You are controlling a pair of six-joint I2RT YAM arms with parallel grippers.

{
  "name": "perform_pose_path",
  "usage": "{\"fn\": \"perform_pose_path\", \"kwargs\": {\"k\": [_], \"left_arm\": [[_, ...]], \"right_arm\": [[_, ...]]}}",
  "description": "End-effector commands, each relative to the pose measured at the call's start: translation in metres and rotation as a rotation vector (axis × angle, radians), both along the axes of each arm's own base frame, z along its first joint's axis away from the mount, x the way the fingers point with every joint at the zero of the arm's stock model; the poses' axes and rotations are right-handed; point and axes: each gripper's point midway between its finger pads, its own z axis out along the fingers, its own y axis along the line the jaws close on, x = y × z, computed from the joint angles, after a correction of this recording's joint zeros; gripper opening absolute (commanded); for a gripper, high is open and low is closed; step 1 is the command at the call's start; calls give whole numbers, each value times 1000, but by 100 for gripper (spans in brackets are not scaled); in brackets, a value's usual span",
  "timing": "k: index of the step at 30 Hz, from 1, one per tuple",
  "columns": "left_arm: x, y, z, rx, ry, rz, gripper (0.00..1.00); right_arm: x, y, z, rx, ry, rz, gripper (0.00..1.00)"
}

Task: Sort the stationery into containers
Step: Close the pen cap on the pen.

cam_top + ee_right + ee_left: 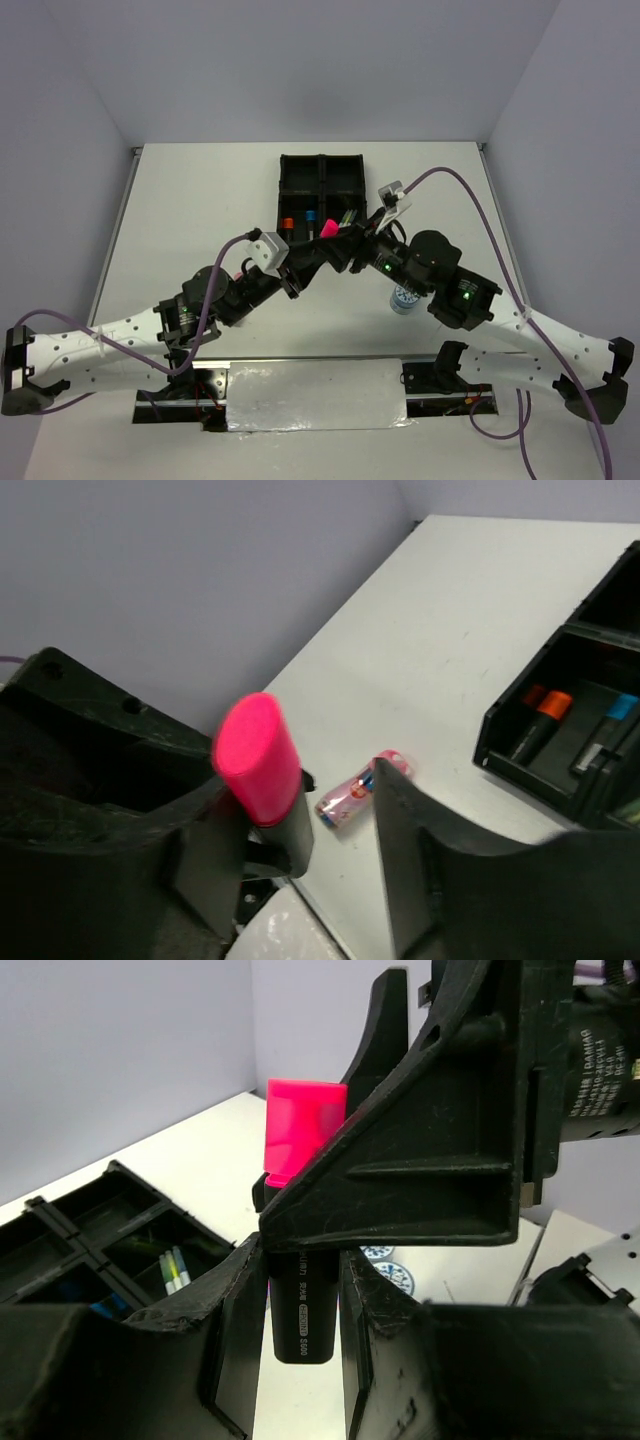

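Clamping pink highlighter (302, 1305) by its barrel is left end effector (303, 1260).

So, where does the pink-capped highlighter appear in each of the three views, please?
Top external: the pink-capped highlighter is near the centre, by the black tray's near edge.
Left wrist: the highlighter is at the centre, upright, cap on top.
Right wrist: the highlighter is left of centre, low, cap toward the camera.
Shared landmark: the black tray, far left in the left wrist view, far right in the right wrist view.
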Motion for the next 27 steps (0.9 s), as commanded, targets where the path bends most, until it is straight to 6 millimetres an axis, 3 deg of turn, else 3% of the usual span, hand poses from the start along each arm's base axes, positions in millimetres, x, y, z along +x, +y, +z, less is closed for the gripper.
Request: {"fn": "perform_pose_path", "kwargs": {"k": [1,3,4,8,9,10,13,16,17,19,20,21,22,23,26,27], "left_arm": [[2,6,35,-66,-54,32,0],[3,7,35,-60,-55,38,0],[4,7,35,-58,-53,42,0],[9,7,33,-50,-42,68,0],[9,7,34,-54,-37,75,0],[12,9,33,-54,-30,90,0],[15,11,36,-70,-11,115,0],[14,12,39,-85,12,112,23],[13,12,40,-87,17,106,45],[9,10,37,-73,33,81,72],[7,9,41,-76,42,67,92],[5,8,40,-62,49,54,99],[2,7,30,-8,68,37,99],[-7,3,36,-1,66,-20,99],[-32,-3,29,78,59,-170,99],[-44,-2,31,84,41,-227,99]], "right_arm": [[2,-1,24,43,-18,-26,53],[2,3,23,46,-21,-18,43],[2,4,23,49,-20,-15,21],[0,12,23,51,-20,8,15],[0,12,22,51,-18,11,11],[0,13,21,49,-14,12,0],[0,13,20,48,-12,13,0],[-5,14,26,70,-54,42,0],[-7,14,27,62,-75,55,0],[-10,14,32,55,-111,84,0],[-12,14,34,48,-126,103,0],[-12,14,34,29,-143,123,0],[-12,12,40,23,-164,138,0],[-15,12,41,2,-201,182,0],[-43,12,48,-37,-337,437,0],[-64,12,49,-39,-368,569,0]]}}
